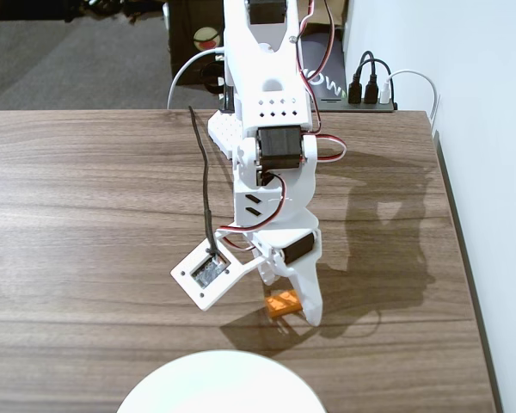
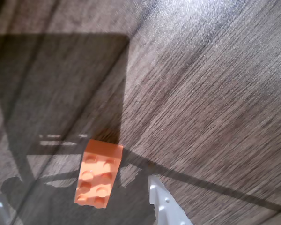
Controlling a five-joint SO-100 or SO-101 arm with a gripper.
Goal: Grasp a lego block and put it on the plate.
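Dark wood grain runs across the table (image 1: 86, 215), with a grey floor and a power strip (image 1: 370, 93) with plugged cables behind its far edge in the fixed view. The white arm (image 1: 271, 129) reaches down from the top of that view toward the near side, its black servos and red-and-white wires showing. The pincer (image 1: 285, 303) hangs low over the table, and the lego block (image 1: 284, 304), small and orange, lies on the wood right at its tips, partly hidden by the white finger.

In the wrist view the lego block (image 2: 97, 174) lies flat, studs up, inside the arm's shadow. One white fingertip (image 2: 163, 201) stands just to its right with a gap of bare wood between, and a sliver of the other finger shows at the lower left corner. The pincer is spread wide on either side of the brick, gripping nothing.

The plate (image 1: 219, 385), white and round, sits at the bottom edge of the fixed view, near the brick but apart from it.
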